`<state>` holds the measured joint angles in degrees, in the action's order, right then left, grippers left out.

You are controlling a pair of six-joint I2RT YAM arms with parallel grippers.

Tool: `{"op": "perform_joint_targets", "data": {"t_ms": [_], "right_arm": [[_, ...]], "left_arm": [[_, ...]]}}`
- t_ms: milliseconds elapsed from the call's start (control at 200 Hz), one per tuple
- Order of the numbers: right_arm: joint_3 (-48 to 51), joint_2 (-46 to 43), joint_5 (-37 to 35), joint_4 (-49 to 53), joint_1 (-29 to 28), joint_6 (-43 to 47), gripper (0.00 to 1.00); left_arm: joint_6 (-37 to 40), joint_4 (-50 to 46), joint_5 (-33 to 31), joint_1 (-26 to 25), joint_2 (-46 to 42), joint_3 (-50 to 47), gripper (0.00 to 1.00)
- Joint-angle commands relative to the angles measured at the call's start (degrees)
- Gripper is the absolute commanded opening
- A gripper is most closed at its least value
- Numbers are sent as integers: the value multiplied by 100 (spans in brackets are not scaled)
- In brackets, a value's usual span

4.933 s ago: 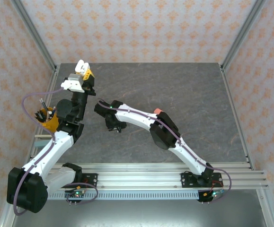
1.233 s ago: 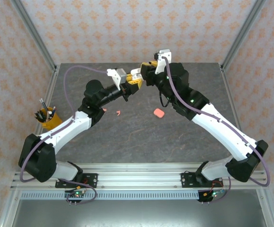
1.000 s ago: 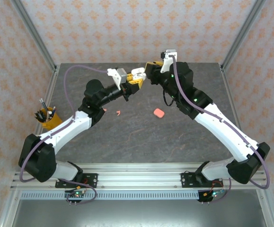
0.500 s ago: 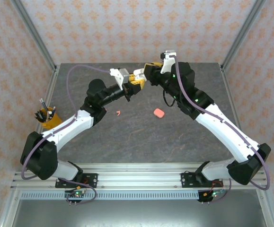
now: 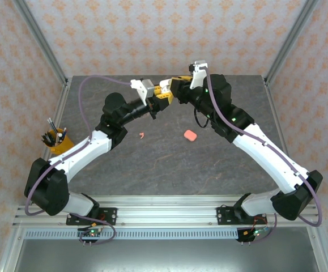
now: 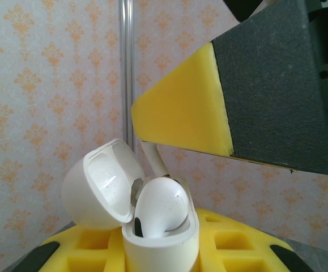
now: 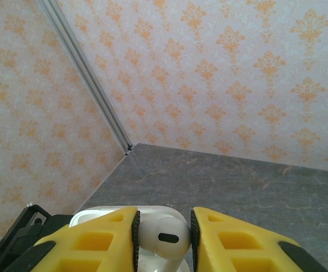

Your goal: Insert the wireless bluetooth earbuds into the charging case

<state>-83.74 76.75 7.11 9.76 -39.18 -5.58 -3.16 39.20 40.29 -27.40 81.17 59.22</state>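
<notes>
Shows white earbud pinched in right gripper, stem downward, head up at mouth of open charging case clamped directly below by left gripper.

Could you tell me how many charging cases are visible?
2: an open white case in the left hand, receiving the right hand's white earbud; a pink case on the table.

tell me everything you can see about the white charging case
The white charging case is a glossy, rounded plastic pebble, held upright off the table between the yellow fingers of the left gripper. Its hinged lid is swung open to the left. A white earbud sits in its mouth, stem down, pinched by the right gripper.
</notes>
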Motion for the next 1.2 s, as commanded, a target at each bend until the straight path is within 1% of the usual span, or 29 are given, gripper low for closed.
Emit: {"op": "perform_joint_targets", "data": {"t_ms": [0,235,395,951,1196], "right_arm": [[-72,5,25,-140,16,138,29],[-70,37,10,-75,11,346,29],[-46,24,122,-19,14,520,29],[-37,42,869,274,15,664,29],[-36,24,770,299,7,631,34]], "left_arm": [[-12,163,145,-29,26,216,0],[-9,149,154,-37,8,213,0],[0,150,145,-35,20,251,0],[15,277,9,-37,110,336,0],[-31,342,5,-36,180,328,0]]}}
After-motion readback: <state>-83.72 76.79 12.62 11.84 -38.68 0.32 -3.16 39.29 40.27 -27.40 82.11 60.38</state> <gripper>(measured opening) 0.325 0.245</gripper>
